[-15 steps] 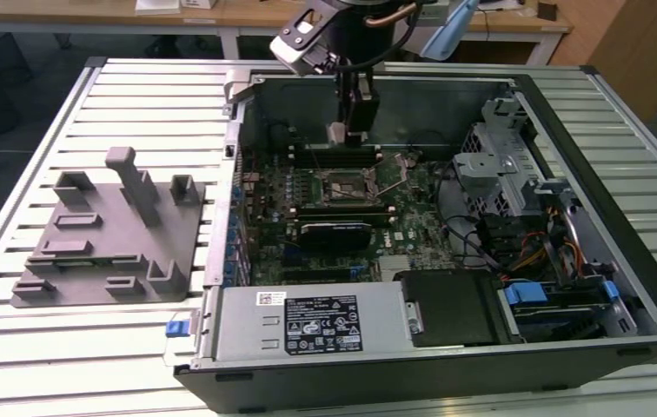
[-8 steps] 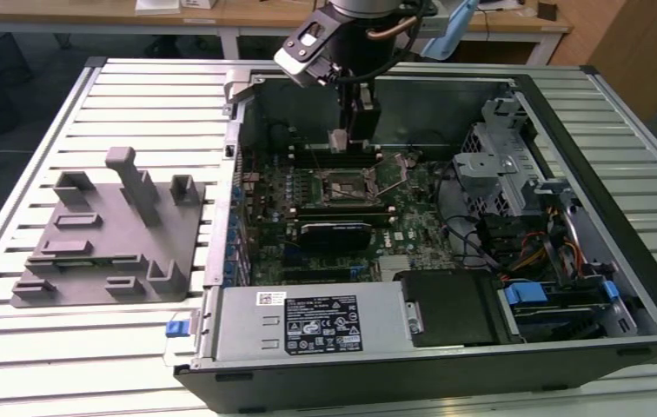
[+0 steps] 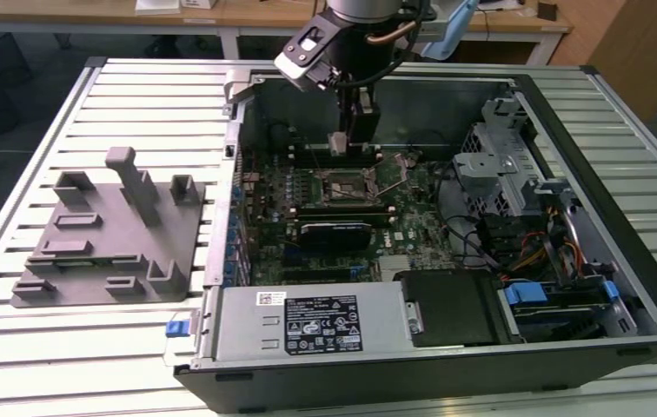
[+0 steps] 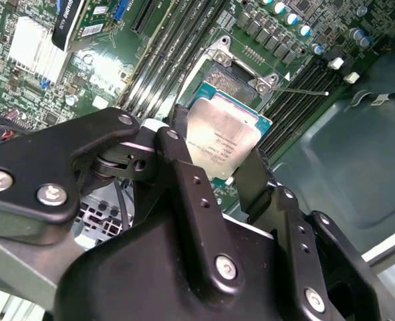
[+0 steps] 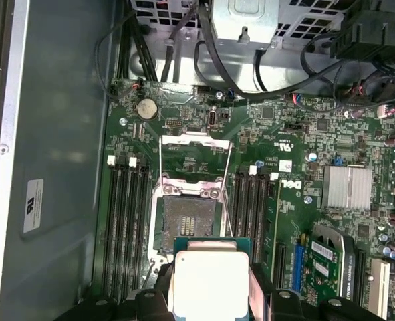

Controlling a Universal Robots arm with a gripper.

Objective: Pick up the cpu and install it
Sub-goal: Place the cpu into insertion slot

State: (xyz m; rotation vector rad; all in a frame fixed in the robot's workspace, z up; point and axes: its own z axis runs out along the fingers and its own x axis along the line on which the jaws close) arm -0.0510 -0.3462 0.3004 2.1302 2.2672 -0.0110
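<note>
The cpu (image 4: 222,142), a flat square chip with a silvery top plate, is held by its edges in my gripper (image 4: 217,159), which is shut on it. In the exterior view the gripper (image 3: 339,144) hangs inside the open computer case (image 3: 231,130) with the cpu (image 3: 335,141) a little above the motherboard, toward the case's far wall from the open socket (image 3: 346,184). The first wrist view shows the cpu (image 5: 210,277) beside the bare socket (image 5: 187,219), whose metal load plate (image 5: 194,148) is flipped open.
A grey plastic fixture (image 3: 109,234) with upright posts sits on the slatted table at the exterior view's left. Inside the case are memory slots (image 5: 127,221), a black block (image 3: 335,236), a power supply (image 3: 305,321), a drive cage (image 3: 502,169) and loose cables (image 3: 526,252).
</note>
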